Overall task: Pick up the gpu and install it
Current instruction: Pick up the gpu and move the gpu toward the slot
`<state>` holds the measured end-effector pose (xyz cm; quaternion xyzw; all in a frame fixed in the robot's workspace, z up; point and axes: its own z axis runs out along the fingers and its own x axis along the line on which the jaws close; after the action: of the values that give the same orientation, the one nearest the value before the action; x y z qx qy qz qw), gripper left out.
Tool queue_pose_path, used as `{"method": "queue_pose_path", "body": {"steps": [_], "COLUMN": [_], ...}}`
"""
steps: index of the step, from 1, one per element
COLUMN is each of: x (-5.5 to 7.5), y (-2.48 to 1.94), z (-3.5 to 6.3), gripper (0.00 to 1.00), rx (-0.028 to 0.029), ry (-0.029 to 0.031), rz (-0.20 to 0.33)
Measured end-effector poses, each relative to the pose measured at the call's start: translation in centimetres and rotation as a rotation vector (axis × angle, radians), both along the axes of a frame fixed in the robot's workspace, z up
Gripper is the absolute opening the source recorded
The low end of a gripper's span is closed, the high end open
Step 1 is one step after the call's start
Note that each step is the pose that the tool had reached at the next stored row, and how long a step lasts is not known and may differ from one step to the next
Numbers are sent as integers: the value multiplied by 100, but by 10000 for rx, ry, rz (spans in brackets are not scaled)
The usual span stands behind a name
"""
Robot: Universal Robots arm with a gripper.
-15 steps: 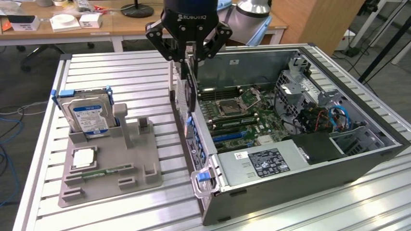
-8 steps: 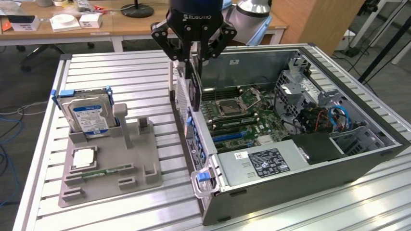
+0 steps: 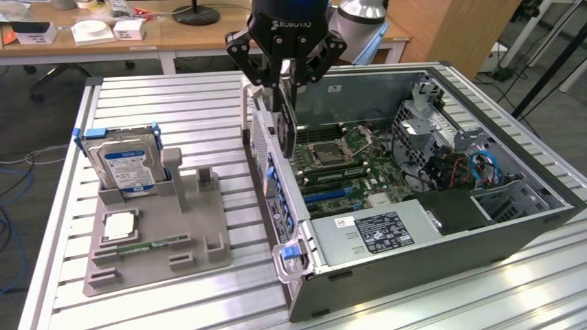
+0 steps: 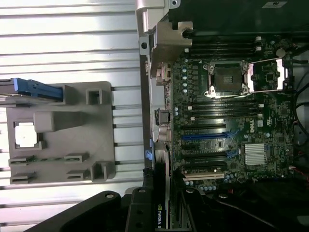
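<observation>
Dark, thin circuit card with a silvery perforated bracket, the gpu (image 3: 285, 127) hangs on edge in the gripper (image 3: 286, 80), clamped by its top edge just inside the computer case's (image 3: 440, 254) slotted wall, and likely handles light, stiff and fragile.

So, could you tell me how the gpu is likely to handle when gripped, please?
Likely stiff: the gpu hangs straight below the claw without sagging. Gripped only at its top edge, it could pivot if it bumps the computer case. Thin, so probably light.
</observation>
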<state>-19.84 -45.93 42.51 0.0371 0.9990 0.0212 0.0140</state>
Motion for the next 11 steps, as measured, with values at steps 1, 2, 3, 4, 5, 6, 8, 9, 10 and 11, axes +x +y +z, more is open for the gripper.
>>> {"method": "queue_pose_path", "body": {"steps": [1,2,3,4,5,6,8,9,10,11], "x": [12,23,35,46,58,69,92,103,115,127], "y": [0,0,0,0,0,0,0,0,0,0], "z": [0,0,0,0,0,1,1,0,0,0], "gripper": [26,26,26,26,26,26,26,26,26,26], "rx": [-1,0,-1,-1,-1,-1,-1,0,-1,-1], "ry": [0,0,0,0,0,0,0,0,0,0], "rz": [0,0,0,-1,-1,-1,0,-1,-1,0]}}
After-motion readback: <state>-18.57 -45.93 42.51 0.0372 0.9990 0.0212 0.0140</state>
